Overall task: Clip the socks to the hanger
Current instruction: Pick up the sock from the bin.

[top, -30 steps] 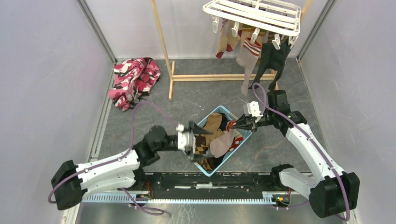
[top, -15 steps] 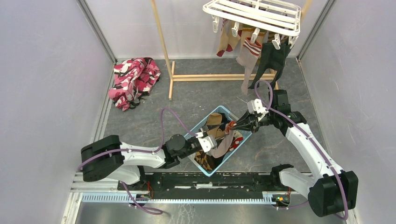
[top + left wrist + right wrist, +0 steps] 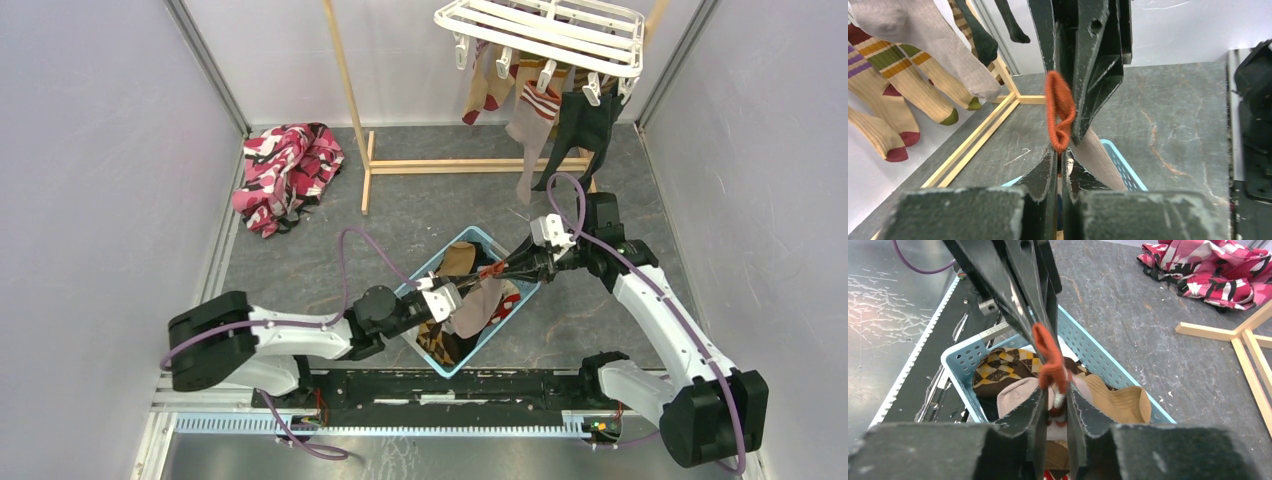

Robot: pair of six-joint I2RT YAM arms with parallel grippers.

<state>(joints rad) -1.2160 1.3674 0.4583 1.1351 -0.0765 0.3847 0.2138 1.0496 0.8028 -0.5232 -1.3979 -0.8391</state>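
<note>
— Grey worktop; sock cuff is up over the basket, rest trails inside. Left tool is pinched shut on the cuff.
— Right tool?
— Cuff's btwn its jaws, narrow gap; we can't tell if it's gripping.
— We'd hold left firm, ease right off slow, then lift twd hanger.

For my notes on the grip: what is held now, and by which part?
The left gripper is shut on the orange-red cuff of a grey-brown sock. The right gripper flanks the same cuff; whether it grips cannot be told.
</note>
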